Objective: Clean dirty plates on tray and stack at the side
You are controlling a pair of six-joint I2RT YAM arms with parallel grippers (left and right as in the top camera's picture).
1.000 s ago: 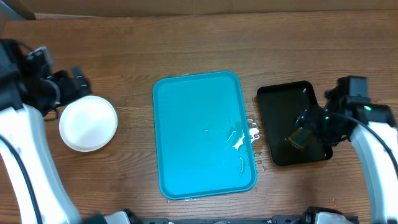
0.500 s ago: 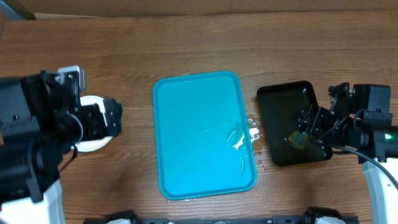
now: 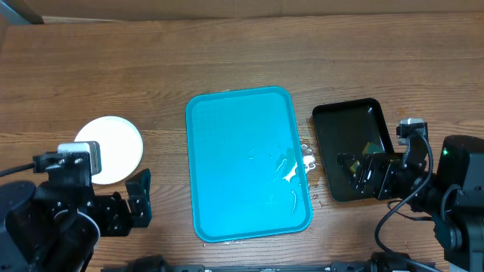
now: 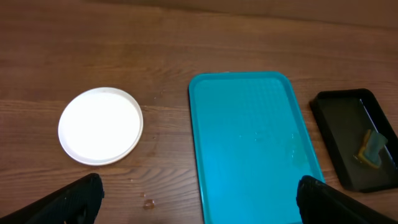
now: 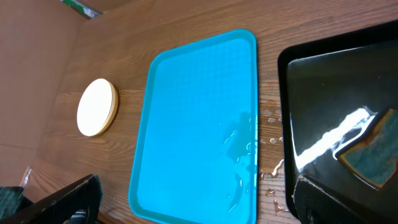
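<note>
1 plate stack (image 3: 117,143), 1 turquoise tray (image 3: 242,151), 1 black tray (image 3: 348,128), 1 sponge (image 4: 372,148).

Two arms, black nearly all over, with pale fittings at the wrists.

Left arm (image 3: 45,227): bulky matte-black housings, rounded at the joints. A small white-grey module (image 3: 76,156), rectangular, sits on the wrist, and a thin black cable (image 3: 15,171) leaves it sideways. Left hand (image 3: 141,200): black and blocky, and its fingers (image 4: 74,198) show as dark blurred wedges in the wrist view. Right arm (image 3: 465,177): same black casing, with a small pale-green light (image 3: 445,152), a second white-grey block (image 3: 411,128) and a black looped lead (image 3: 389,208). Right hand (image 3: 361,175): black and angular, its fingertips (image 5: 65,200) dark and out of focus. Small screw heads show on the housings; markings are too small to tell.
</note>
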